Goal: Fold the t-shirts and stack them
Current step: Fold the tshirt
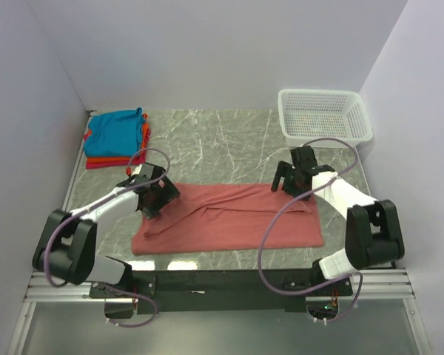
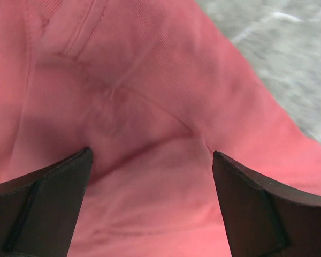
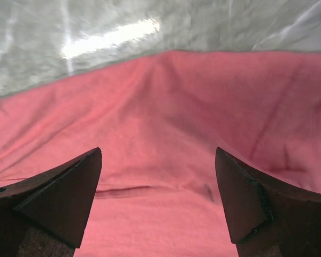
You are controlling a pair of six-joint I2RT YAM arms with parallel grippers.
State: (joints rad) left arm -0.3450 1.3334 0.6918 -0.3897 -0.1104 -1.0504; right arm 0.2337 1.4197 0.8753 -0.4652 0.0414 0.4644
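The large salmon-pink t-shirt (image 1: 229, 218) lies folded lengthwise into a wide strip on the marble table (image 1: 222, 144). My left gripper (image 1: 154, 198) is open just above the shirt's left end; the left wrist view shows pink cloth (image 2: 150, 107) between the spread fingers (image 2: 53, 187). My right gripper (image 1: 287, 185) is open over the shirt's far right edge; the right wrist view shows pink cloth (image 3: 166, 139) between its fingers (image 3: 69, 187). Folded teal-blue (image 1: 117, 132), orange (image 1: 103, 158) and red (image 1: 96, 165) t-shirts are stacked at the back left.
A white plastic mesh basket (image 1: 324, 115) stands at the back right corner. White walls close in the table on three sides. Purple cables loop off both arms.
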